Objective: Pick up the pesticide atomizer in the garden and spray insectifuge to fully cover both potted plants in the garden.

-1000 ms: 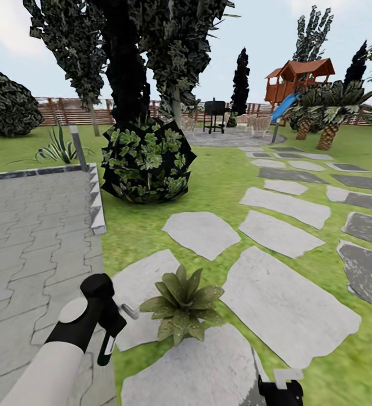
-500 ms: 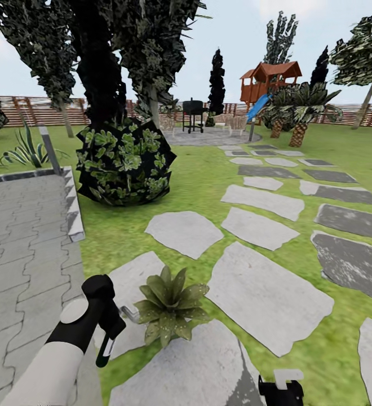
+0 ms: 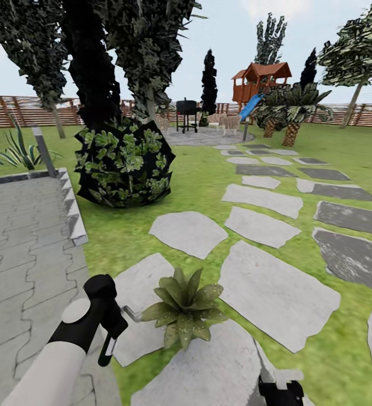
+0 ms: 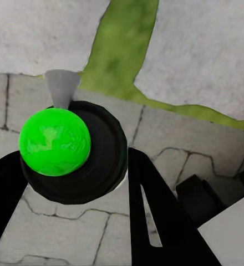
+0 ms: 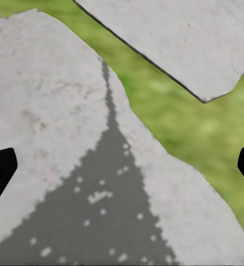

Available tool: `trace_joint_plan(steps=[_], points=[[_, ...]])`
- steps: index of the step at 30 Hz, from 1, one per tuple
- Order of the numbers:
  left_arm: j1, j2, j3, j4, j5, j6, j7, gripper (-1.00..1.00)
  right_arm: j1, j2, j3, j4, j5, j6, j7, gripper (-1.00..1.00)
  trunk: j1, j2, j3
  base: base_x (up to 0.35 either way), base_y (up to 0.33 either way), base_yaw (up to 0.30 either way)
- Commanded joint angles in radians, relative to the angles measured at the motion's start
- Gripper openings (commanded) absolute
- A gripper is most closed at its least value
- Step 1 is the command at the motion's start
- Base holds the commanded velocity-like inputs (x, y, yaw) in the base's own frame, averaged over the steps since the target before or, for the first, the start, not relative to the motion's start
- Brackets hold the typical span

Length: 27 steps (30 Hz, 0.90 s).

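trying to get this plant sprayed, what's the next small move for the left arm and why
Probably swing the left gripper slightly so the atomizer's grey nozzle aims squarely into the potted plant, then squeeze. The bottle is already gripped and the nozzle sits just beside the leaves, pointing toward them.

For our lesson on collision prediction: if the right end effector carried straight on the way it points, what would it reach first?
Probably the grey stepping stone below the open right end effector; nothing appears in between, though depth is unclear.

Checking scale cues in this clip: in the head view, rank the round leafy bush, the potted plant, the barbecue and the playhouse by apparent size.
1. Round leafy bush
2. Potted plant
3. Playhouse
4. Barbecue
The playhouse and barbecue stand far back, so real sizes differ.
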State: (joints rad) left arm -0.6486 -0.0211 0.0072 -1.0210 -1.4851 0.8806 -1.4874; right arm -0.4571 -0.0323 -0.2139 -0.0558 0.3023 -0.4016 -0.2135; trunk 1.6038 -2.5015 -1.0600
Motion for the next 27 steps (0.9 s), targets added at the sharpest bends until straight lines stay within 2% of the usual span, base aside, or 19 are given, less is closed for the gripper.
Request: trace_joint_plan(steps=[1, 15, 16, 21, 25, 27], points=[[0.000, 0.000, 0.001, -0.002, -0.009, 0.011, -0.010, -1.00, -0.001, 0.000, -0.007, 0.002, 0.010, -0.003, -0.004, 1.00, 0.000, 0.000, -0.001, 0.000, 0.323, -0.257], [0.005, -0.009, 0.002, -0.011, -0.005, 0.010, -0.008, -1.00, -0.001, 0.000, -0.007, 0.002, 0.011, -0.003, -0.004, 1.00, 0.000, 0.000, -0.001, 0.101, 0.331, -0.262], [0.006, -0.012, -0.010, -0.011, -0.005, 0.010, -0.008, -1.00, -0.001, -0.001, -0.007, 0.002, 0.011, -0.003, -0.004, 1.00, 0.000, 0.000, -0.001, 0.155, 0.328, -0.262], [0.006, -0.019, -0.117, -0.012, -0.001, 0.019, -0.012, -1.00, -0.001, -0.002, -0.007, 0.001, 0.011, -0.005, -0.006, 1.00, 0.000, 0.000, -0.001, 0.101, 0.183, -0.195], [0.007, -0.023, -0.133, -0.013, 0.003, 0.017, -0.032, -1.00, -0.001, -0.005, -0.007, 0.002, 0.013, -0.005, -0.004, 1.00, 0.000, 0.000, -0.001, 0.008, 0.013, -0.019], [0.006, -0.020, -0.133, -0.014, 0.003, 0.015, -0.068, -1.00, -0.001, -0.007, -0.007, 0.002, 0.014, -0.005, -0.004, 1.00, 0.000, 0.000, -0.001, 0.001, 0.001, -0.002]])
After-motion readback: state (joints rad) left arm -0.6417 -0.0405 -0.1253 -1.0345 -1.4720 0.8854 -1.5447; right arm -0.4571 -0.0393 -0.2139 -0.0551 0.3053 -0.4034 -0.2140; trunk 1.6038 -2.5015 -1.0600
